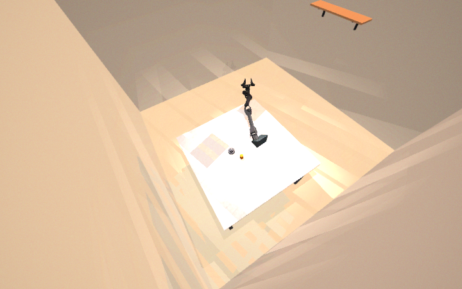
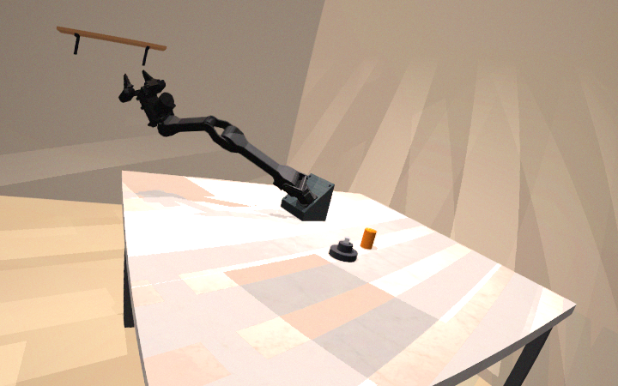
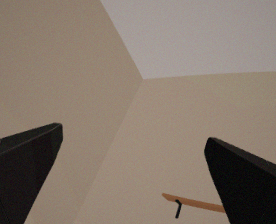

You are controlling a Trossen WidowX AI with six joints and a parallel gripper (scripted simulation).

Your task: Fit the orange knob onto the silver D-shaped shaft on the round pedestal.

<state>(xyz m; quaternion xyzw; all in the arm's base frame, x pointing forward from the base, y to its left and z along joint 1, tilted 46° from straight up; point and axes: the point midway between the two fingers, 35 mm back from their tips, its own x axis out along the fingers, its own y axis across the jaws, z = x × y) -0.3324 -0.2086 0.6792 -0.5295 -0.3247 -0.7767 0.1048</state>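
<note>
The orange knob (image 1: 241,157) (image 2: 368,238) stands upright on the table, close beside the round pedestal. The dark round pedestal (image 1: 231,151) (image 2: 342,253) stands on the table, with the small silver shaft (image 2: 347,239) sticking up from its middle. The shaft's flat side is too small to make out, and the knob's underside is hidden. My gripper (image 1: 248,79) (image 2: 136,75) (image 3: 136,139) is open and empty, raised high and far from both, fingers pointing up and away. The wrist view shows neither knob nor pedestal.
The table (image 1: 257,183) (image 2: 196,326) carries the arm's dark wedge-shaped base (image 1: 260,140) (image 2: 322,200), near the knob and pedestal. An orange shelf (image 1: 341,12) (image 2: 112,38) (image 3: 201,204) is on the wall beyond the arm.
</note>
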